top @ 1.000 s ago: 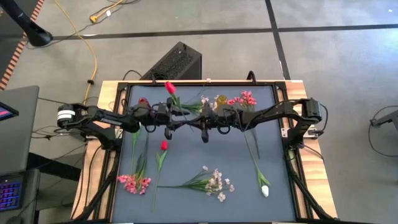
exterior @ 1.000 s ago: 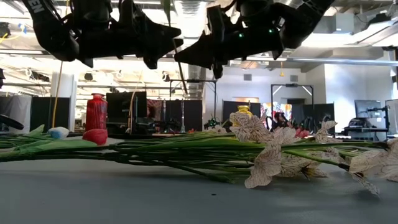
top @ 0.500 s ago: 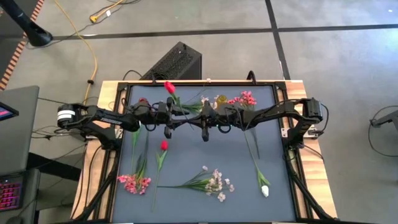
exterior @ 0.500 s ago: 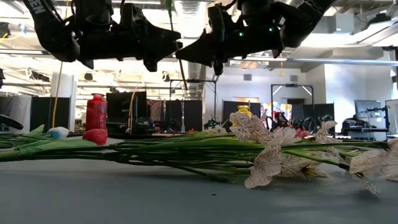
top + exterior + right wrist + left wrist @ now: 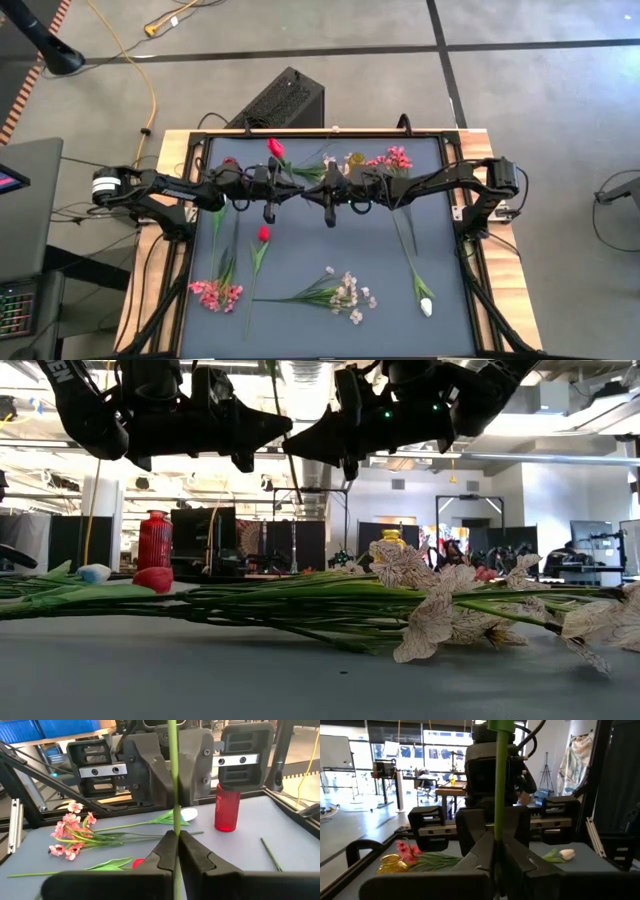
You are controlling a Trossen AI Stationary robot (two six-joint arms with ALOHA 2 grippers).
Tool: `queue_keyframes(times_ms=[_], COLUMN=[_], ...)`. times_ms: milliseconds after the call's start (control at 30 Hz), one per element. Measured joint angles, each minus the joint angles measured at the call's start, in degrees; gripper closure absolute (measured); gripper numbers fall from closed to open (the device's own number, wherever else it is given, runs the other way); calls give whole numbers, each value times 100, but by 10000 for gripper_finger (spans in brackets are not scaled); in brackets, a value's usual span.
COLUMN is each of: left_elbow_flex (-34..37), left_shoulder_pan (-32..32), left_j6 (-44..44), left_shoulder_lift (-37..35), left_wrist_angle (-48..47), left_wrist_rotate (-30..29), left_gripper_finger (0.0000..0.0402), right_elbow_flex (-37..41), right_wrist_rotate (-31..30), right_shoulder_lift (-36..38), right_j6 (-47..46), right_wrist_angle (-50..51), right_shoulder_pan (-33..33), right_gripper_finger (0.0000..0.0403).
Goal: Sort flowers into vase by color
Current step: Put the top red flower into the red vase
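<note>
A red tulip (image 5: 274, 148) is being held in the air over the far half of the dark-topped table (image 5: 330, 240) by the left arm, its bud pointing up. The other flowers are lying flat on the mat: a pale blossom spray (image 5: 345, 293), a pink spray (image 5: 215, 293), a white tulip (image 5: 425, 305) and a second red tulip (image 5: 263, 235). The red vase (image 5: 227, 807) is standing at the far left, well apart from a yellow vase (image 5: 391, 865) with pink blossoms beside it.

The thin green stem (image 5: 173, 770) is being clamped by the left gripper (image 5: 496, 851), whose fingers are closed tight on it. It is being released by the right gripper (image 5: 175, 840), which faces the left one from just beside it, its fingers starting to open around the stem.

The flower is being judged light and springy. The plastic stem is likely to bend and swing under the bud's weight, and it may be slick enough to twist in a loose pinch. A hold on the bare stem near the middle, away from leaves and the soft bud, is being judged safest. That would leave the lower end free for the neck of the vase.
</note>
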State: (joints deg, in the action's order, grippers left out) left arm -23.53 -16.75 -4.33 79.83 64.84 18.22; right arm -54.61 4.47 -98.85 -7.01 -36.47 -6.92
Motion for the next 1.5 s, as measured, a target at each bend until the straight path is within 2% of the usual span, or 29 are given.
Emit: queue_keyframes(times_ms=[233,400,567,767,967,1100,1300,1500], left_elbow_flex=[0,-2,-2,-2,-7,-7,-7,-7], left_shoulder_pan=[0,-135,-448,-730,-748,-747,-747,-745], left_j6=[3,-43,-56,118,177,167,121,167], left_shoulder_lift=[0,-168,-838,-2435,-4254,-5212,-5981,-6087], left_wrist_angle=[1,-100,-1108,-3153,-5149,-6243,-7189,-7415], left_wrist_rotate=[-13,-46,-149,-1192,-2654,-3615,-4733,-5035], left_gripper_finger=[400,401,401,401,401,401,401,401], right_elbow_flex=[2,2,2,2,4,4,4,4], right_wrist_rotate=[0,-1,0,5,17,18,20,20], right_shoulder_lift=[0,0,0,0,0,0,0,0], right_j6=[145,168,164,192,566,756,866,861], right_wrist_angle=[14,61,87,379,626,605,611,614], right_shoulder_pan=[2,-38,-148,-226,-257,-256,-256,-256], right_gripper_finger=[322,274,210,159,154,154,154,154])
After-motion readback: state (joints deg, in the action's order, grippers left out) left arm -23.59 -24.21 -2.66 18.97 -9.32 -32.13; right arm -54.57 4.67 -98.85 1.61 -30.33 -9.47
